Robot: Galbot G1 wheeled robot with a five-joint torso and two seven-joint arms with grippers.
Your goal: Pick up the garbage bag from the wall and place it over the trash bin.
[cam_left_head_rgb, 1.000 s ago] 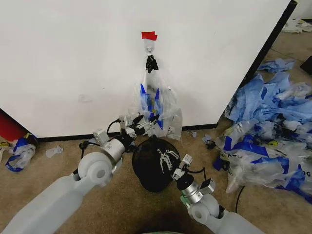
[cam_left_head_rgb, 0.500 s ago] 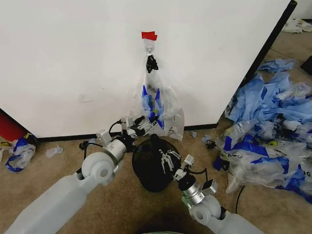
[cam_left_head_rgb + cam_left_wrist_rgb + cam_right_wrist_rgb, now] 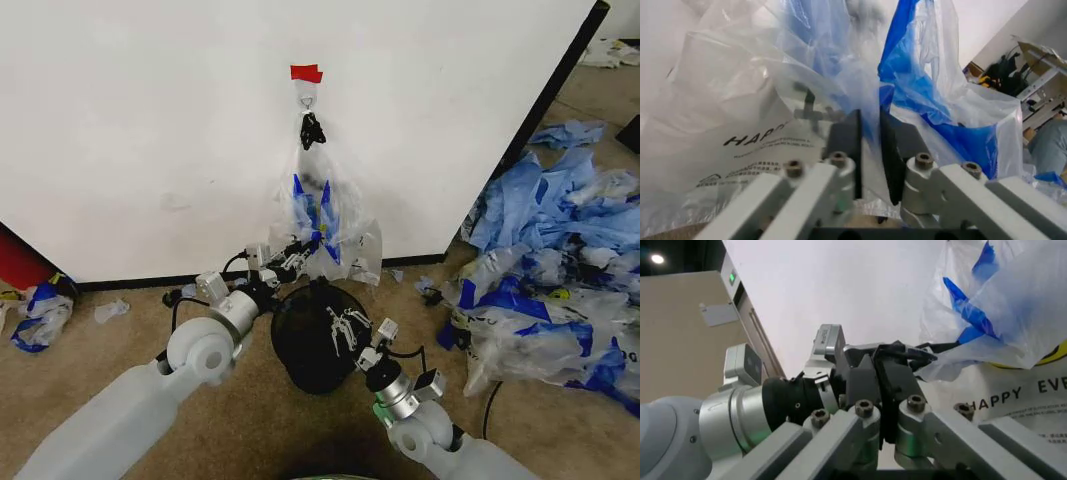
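Left gripper (image 3: 870, 155): my jaws pinch the thin see-through blue-handled garbage bag (image 3: 325, 225).
Right gripper (image 3: 343, 325): closed, empty.
Risk: film tearing at hook (image 3: 308, 100).

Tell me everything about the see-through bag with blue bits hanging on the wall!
The thin, crinkly, see-through plastic garbage bag with bright blue handles and patches hangs by its bunched top from a small hook on the plain white wall, under red tape. Its bottom flares out above the round black mesh trash bin. The left pincer pinches its lower edge.
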